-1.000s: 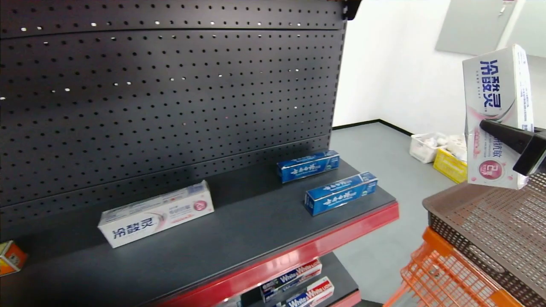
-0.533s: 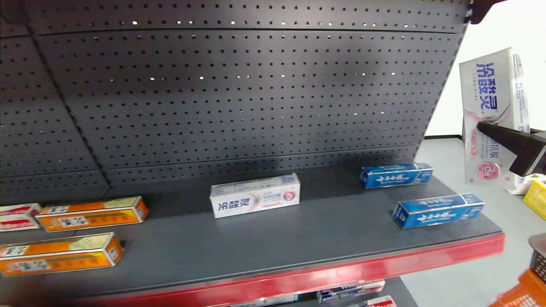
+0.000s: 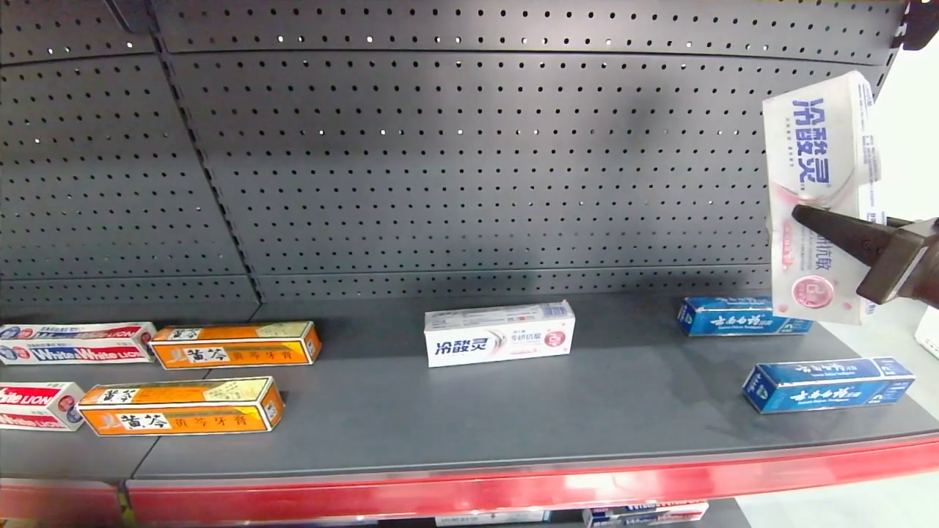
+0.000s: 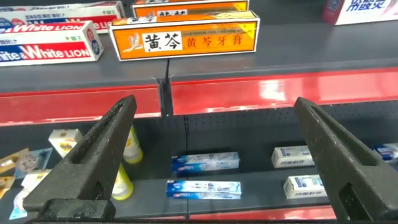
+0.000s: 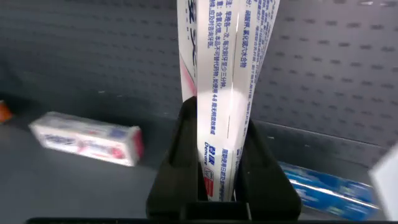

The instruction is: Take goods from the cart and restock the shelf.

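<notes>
Lettering is showing on the orange boxes [image 3: 181, 405], white box [image 3: 499, 334], blue boxes [image 3: 827, 383] and raised box [image 3: 818, 169]; wording is not being transcribed.

White wall [image 3: 910, 139], grey floor [image 3: 843, 507], perhaps a white bin [image 3: 929, 334].

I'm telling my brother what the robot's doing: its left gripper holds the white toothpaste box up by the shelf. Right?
Not quite: the right gripper holds the white toothpaste box up by the shelf, as the right wrist view shows. The left gripper is open and empty in the left wrist view.
</notes>
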You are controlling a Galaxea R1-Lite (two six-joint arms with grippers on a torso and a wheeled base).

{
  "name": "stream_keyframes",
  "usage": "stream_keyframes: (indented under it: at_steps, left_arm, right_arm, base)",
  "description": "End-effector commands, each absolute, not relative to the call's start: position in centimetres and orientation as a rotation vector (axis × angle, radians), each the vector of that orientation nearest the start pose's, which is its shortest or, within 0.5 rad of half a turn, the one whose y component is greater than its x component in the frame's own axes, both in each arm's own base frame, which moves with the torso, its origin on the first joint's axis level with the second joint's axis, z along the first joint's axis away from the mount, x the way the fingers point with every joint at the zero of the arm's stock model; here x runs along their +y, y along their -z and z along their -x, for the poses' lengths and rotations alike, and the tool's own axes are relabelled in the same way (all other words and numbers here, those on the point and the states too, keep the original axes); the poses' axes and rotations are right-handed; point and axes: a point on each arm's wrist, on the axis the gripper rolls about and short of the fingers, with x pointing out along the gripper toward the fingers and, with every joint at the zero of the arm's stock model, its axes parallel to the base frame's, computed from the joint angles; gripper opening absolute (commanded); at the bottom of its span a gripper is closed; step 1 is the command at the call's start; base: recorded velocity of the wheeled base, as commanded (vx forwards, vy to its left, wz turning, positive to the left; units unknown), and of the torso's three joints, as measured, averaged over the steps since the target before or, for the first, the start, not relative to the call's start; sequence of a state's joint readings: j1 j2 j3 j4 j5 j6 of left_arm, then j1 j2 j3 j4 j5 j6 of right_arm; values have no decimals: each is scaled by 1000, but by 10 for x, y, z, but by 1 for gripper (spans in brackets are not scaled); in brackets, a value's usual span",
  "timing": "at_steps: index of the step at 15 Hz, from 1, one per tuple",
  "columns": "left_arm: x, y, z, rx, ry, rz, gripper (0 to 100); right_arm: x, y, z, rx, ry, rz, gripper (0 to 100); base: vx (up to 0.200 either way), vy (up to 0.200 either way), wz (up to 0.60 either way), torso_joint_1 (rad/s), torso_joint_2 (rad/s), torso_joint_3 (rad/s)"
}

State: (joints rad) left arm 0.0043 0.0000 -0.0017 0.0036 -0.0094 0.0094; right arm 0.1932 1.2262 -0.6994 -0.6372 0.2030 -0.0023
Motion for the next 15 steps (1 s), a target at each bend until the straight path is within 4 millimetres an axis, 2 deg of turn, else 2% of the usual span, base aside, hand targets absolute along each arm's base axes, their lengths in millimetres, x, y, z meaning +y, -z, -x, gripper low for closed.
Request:
stream_keyframes:
  at_steps: [1, 6, 12, 15]
  left_arm:
    - [0, -76, 23, 2, 3, -9, 100]
    - [0, -76, 23, 2, 5, -9, 100]
    - [0, -76, 23, 6, 11, -23, 100]
    - [-1, -76, 23, 5, 26, -75, 100]
  right_arm:
    - [54, -279, -179, -145, -466, -5, 0]
    - [72, -284, -179, -156, -540, -10, 0]
    - [89, -279, -180, -125, -493, 2, 0]
    - [99, -272, -181, -92, -531, 9, 0]
  base:
    - [0, 0, 0, 0, 0, 0]
    - [0, 0, 0, 0, 0, 0]
    - [0, 0, 0, 0, 0, 0]
    - [0, 0, 0, 0, 0, 0]
